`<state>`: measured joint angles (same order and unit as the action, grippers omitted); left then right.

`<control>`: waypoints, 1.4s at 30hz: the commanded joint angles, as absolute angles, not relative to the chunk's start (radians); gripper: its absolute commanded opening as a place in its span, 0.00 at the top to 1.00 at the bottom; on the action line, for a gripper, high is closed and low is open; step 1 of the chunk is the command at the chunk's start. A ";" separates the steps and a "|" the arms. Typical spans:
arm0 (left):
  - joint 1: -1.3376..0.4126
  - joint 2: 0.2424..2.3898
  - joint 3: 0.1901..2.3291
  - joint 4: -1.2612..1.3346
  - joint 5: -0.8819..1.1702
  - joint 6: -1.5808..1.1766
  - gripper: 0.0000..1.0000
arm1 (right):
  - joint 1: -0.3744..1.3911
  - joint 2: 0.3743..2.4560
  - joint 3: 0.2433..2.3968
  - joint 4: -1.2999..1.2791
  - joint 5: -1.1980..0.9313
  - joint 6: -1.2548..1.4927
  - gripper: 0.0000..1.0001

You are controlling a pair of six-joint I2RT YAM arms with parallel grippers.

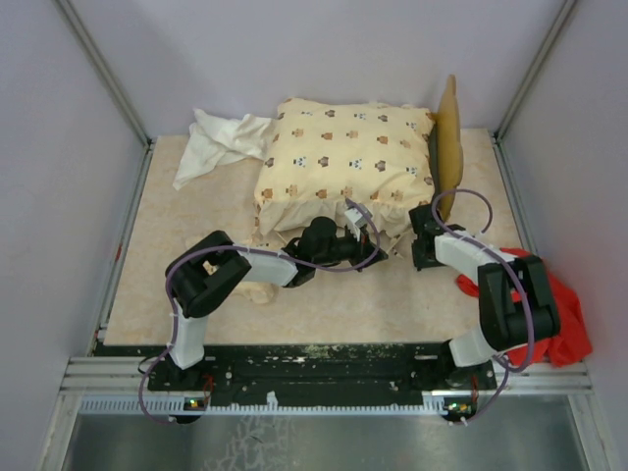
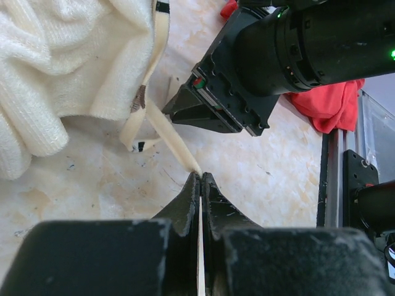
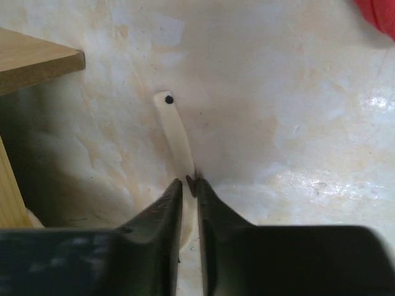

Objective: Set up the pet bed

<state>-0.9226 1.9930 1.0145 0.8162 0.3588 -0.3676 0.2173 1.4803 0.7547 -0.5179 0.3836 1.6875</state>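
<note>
The cream animal-print cushion (image 1: 343,157) lies on the pet bed's frame, whose wavy wooden headboard (image 1: 449,137) stands upright at its right end. At the cushion's front edge my left gripper (image 1: 358,220) (image 2: 201,176) is shut on a cream tie strap (image 2: 166,132) that hangs from the fluffy cushion edge (image 2: 55,61). Just right of it, my right gripper (image 1: 424,214) (image 3: 190,180) has its jaws nearly together around another cream strap (image 3: 176,132) with a black dot at its end. A corner of the wooden frame (image 3: 37,58) shows beside it.
A plain white cloth (image 1: 221,142) lies crumpled at the back left. A red cloth (image 1: 564,314) (image 2: 333,102) sits at the right under my right arm. A small cream lump (image 1: 258,291) is half hidden below my left forearm. Metal rails edge the table.
</note>
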 commanded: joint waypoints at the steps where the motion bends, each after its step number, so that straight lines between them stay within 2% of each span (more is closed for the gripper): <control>1: -0.916 1.955 1.001 0.863 0.355 -0.380 1.00 | 0.211 1.534 0.761 -0.621 0.447 1.723 0.94; 2: -0.917 1.954 1.000 0.864 0.355 -0.382 1.00 | 0.211 1.524 0.763 -0.632 0.483 1.711 1.00; 5: -0.916 1.945 1.000 0.857 0.356 -0.387 1.00 | 0.210 1.440 0.728 -0.556 0.596 1.554 1.00; 7: -0.917 1.935 1.002 0.845 0.359 -0.386 1.00 | 0.209 1.343 0.644 -0.365 0.647 1.314 1.00; 10: -0.917 1.931 1.005 0.830 0.357 -0.383 1.00 | 0.208 1.192 0.479 0.087 0.573 0.902 1.00; 13: -0.916 1.938 1.005 0.839 0.351 -0.389 1.00 | 0.209 1.104 0.413 0.244 0.479 0.663 1.00; 20: -0.897 1.964 1.022 0.857 0.377 -0.442 1.00 | 0.203 1.022 0.388 0.355 0.246 0.290 1.00; 24: -0.886 1.962 1.012 0.868 0.384 -0.464 1.00 | 0.202 0.998 0.367 0.455 0.118 -0.014 1.00; 34: -0.885 1.997 1.022 0.903 0.415 -0.523 1.00 | 0.050 1.112 0.308 0.599 -0.206 -0.512 1.00; 36: -0.886 2.006 1.021 0.915 0.425 -0.537 1.00 | 0.027 1.147 0.352 0.530 -0.219 -0.556 1.00; 38: -0.886 2.008 1.012 0.924 0.425 -0.538 1.00 | 0.022 1.172 0.435 0.428 -0.165 -0.484 1.00; 42: -0.885 2.015 0.999 0.938 0.402 -0.539 1.00 | 0.027 1.191 0.620 0.218 -0.023 0.212 1.00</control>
